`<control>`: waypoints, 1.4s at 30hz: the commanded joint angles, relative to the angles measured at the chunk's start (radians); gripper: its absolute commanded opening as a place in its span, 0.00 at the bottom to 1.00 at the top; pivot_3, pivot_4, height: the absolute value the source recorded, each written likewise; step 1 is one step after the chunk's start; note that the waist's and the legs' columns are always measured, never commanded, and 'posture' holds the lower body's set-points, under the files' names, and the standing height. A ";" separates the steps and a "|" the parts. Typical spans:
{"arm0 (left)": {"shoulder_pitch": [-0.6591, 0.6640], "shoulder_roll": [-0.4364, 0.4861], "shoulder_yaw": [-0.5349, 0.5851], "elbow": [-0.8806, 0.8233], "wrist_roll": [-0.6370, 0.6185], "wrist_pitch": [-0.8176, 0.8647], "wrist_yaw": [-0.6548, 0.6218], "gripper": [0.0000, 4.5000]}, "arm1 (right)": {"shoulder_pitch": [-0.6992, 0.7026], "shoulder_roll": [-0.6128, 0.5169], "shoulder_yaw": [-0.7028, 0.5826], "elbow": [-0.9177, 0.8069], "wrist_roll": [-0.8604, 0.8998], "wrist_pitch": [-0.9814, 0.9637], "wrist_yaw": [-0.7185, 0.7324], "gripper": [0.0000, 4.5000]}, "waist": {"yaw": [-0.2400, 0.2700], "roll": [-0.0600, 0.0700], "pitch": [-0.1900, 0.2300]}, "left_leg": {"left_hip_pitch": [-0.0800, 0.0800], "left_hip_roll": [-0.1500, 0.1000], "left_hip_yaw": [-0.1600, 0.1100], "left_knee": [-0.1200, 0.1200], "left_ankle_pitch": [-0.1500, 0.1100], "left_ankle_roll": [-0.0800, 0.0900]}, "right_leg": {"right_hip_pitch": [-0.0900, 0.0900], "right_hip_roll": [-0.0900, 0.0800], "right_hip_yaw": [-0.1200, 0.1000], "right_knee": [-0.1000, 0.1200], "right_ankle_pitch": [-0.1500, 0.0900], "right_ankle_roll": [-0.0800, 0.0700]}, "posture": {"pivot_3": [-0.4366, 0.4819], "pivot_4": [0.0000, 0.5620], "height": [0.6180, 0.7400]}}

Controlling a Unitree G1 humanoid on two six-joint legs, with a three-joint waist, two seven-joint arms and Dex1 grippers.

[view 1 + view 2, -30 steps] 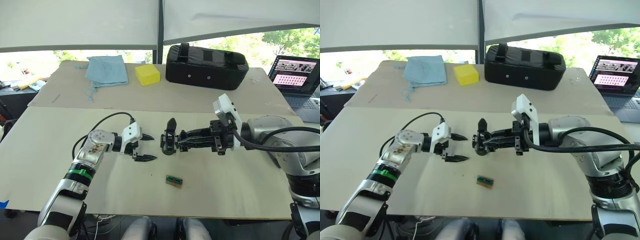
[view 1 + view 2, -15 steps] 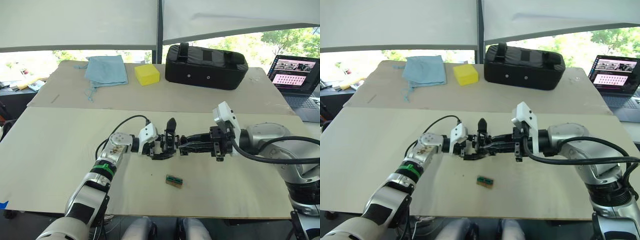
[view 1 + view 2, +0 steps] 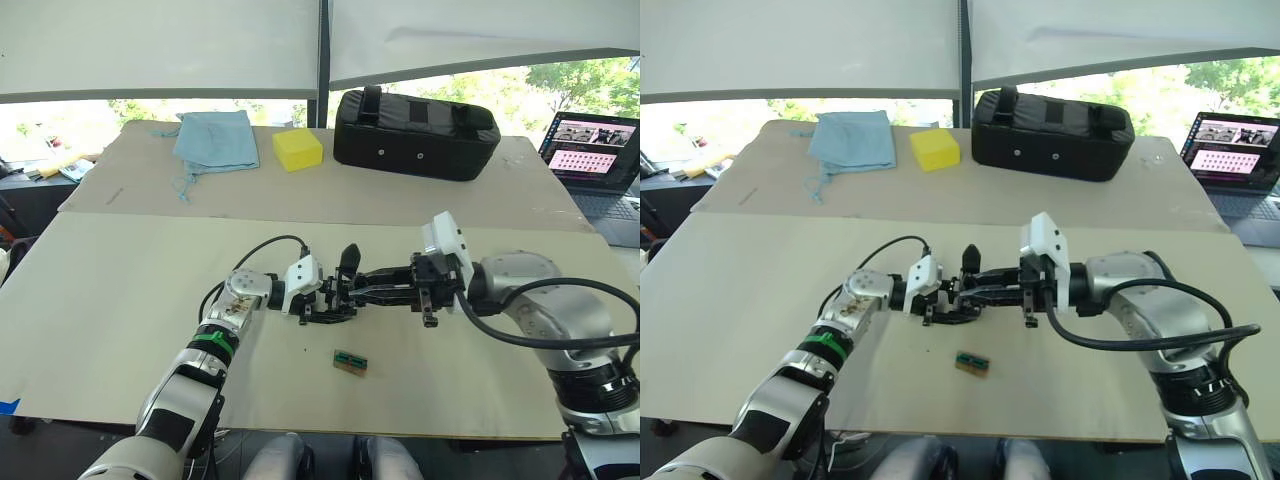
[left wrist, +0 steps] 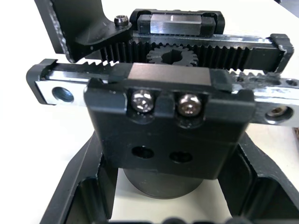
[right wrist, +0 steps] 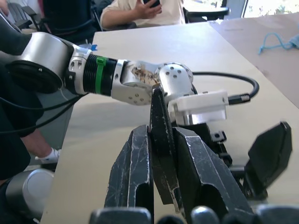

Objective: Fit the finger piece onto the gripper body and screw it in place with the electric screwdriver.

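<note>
bright windows with white blinds stand behind a wide pale table [image 3: 120, 300], and green trees show through the glass.

near the far edge of the table, toward its left corner, lies a blue cloth [image 3: 214, 139]. just beside the cloth, more to the middle, sits a yellow block [image 3: 297, 148]. further right along the same far edge stands a big black padded case [image 3: 415, 133]. at the far right corner an open laptop [image 3: 596, 150] shows a lit screen.

in the middle of the table the two arms meet. the left gripper [image 3: 322, 302] comes from the left, and its black fingers [image 4: 79, 196] stand apart on the two sides of the rounded base of the gripper body [image 3: 343, 290], very close to it; whether they press on it cannot be told. in the left wrist view the gripper body [image 4: 168, 116] shows two screws, toothed rails and a small gear wheel.

the black fin-like finger [image 3: 348, 260] of this body points up, toward the far edge. the right gripper [image 3: 362, 291] comes from the right, and its fingers [image 5: 135, 172] are clenched on a flat black part of the gripper body [image 5: 161, 140], so it holds the body above the table.

nearer to the front edge, just below the two grippers and apart from them, lies a small green-brown block [image 3: 349, 362].

the finger piece can be told apart from the other black parts.
</note>
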 commanded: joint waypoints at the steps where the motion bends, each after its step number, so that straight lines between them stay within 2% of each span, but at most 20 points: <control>1: -0.022 -0.007 0.002 0.010 0.010 -0.026 -0.009 0.52 | -0.004 0.030 0.015 0.017 -0.033 -0.071 0.016 0.07 | 0.000 0.000 0.000 | 0.000 0.000 0.000 0.000 0.000 0.000 | 0.000 0.000 0.000 0.000 0.000 0.000 | 0.48 0.27 0.99; 15: -0.014 0.004 0.002 0.003 0.015 -0.027 -0.026 0.52 | -0.022 0.119 0.053 0.135 -0.107 -0.148 0.030 0.07 | -0.003 0.000 0.000 | 0.000 0.000 0.000 0.001 0.000 0.000 | 0.000 0.001 0.000 0.001 0.000 0.000 | 0.48 0.27 0.99; 42: -0.014 0.000 0.010 0.006 0.025 -0.023 -0.016 0.52 | -0.072 0.140 0.093 0.249 -0.145 -0.055 0.031 0.07 | -0.006 0.000 -0.001 | 0.000 0.000 0.000 0.002 0.000 0.000 | 0.000 0.001 0.000 0.002 0.000 0.000 | 0.48 0.27 0.99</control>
